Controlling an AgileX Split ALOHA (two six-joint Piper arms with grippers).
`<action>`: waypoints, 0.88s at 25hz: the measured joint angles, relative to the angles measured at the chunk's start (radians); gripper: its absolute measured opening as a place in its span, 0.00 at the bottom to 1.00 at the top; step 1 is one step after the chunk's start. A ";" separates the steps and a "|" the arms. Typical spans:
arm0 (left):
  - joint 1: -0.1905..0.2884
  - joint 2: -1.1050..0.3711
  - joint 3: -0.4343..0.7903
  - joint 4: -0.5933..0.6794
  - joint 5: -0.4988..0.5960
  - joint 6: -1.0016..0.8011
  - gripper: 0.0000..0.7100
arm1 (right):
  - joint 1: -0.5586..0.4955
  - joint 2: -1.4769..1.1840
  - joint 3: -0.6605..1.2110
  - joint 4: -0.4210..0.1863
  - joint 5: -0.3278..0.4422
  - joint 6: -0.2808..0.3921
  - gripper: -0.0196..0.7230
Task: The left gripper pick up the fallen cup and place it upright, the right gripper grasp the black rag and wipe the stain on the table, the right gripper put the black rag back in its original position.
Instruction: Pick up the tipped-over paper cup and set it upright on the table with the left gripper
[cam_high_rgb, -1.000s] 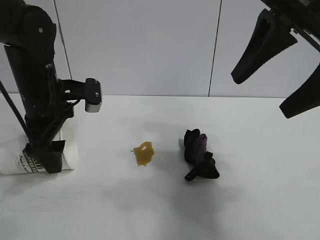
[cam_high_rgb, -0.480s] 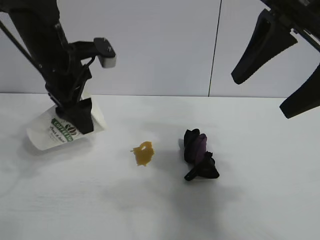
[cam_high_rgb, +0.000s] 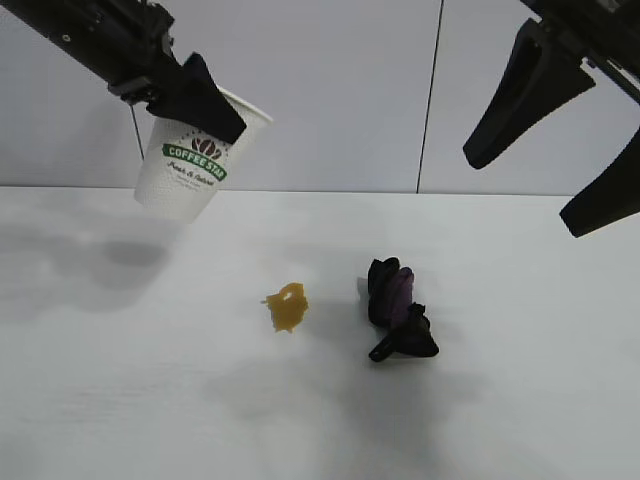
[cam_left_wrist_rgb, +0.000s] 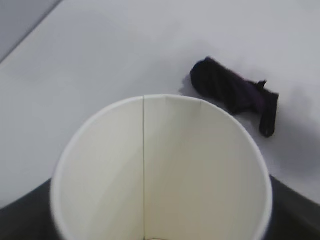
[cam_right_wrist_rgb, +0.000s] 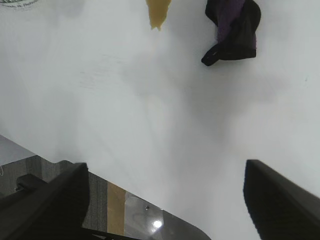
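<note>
Now — left pincer clamps cup aloft, tilted | right pincer spread wide, empty — high above table

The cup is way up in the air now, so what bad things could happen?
The left gripper pinches the cup by its sides, tilted, high above the table. It might slip out, or tip over again if set down crooked. The stain is unwiped, so a cup landing there could smear it. The right gripper hangs open to the right of the black rag, not holding it yet.
</note>
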 joint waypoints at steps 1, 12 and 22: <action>0.016 0.000 0.000 -0.053 0.037 0.059 0.76 | 0.000 0.000 0.000 0.000 0.000 0.000 0.80; 0.129 -0.001 0.106 -0.214 0.181 0.404 0.75 | 0.000 0.000 0.000 0.000 -0.020 0.000 0.80; 0.177 -0.001 0.360 -0.548 0.149 0.789 0.75 | 0.000 0.000 0.000 0.000 -0.025 0.000 0.80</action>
